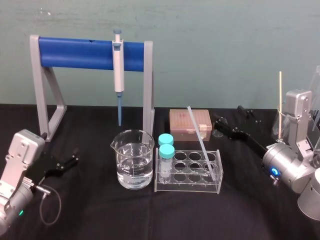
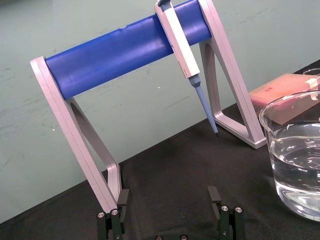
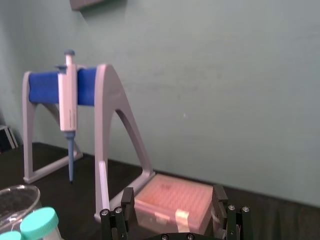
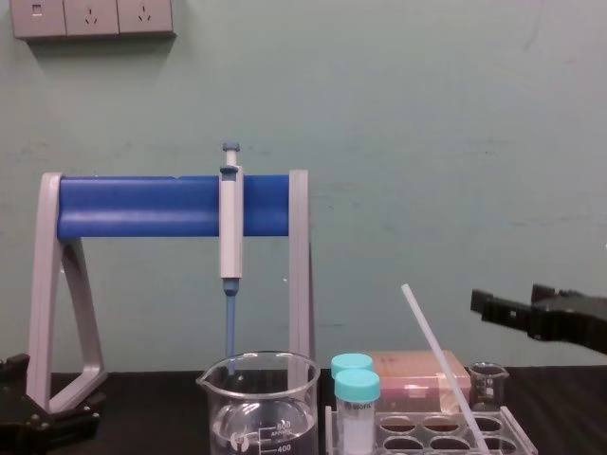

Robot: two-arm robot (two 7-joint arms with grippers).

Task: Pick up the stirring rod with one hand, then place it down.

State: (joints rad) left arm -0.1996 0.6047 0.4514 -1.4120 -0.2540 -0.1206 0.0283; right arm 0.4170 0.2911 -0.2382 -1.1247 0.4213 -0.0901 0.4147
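Note:
The stirring rod (image 1: 202, 142) is a thin translucent-white stick leaning tilted in the clear tube rack (image 1: 187, 187), its lower end in a right-hand hole and its top pointing up and back; it also shows as the stirring rod (image 4: 441, 365) in the chest view. My right gripper (image 1: 229, 115) hovers open above the table, right of the rod's top and apart from it. Between its fingers (image 3: 218, 195) nothing is held; the right gripper (image 3: 173, 197) faces the pink box. My left gripper (image 1: 75, 156) rests open at the near left, with the left gripper (image 2: 168, 196) empty.
A grey stand with a blue bar (image 1: 75, 52) holds a pipette (image 1: 118, 75) at the back. A beaker of water (image 1: 134, 160) stands left of the rack, which holds two teal-capped tubes (image 1: 166, 150). A pink tip box (image 1: 190, 122) and small beaker (image 4: 488, 384) sit behind it.

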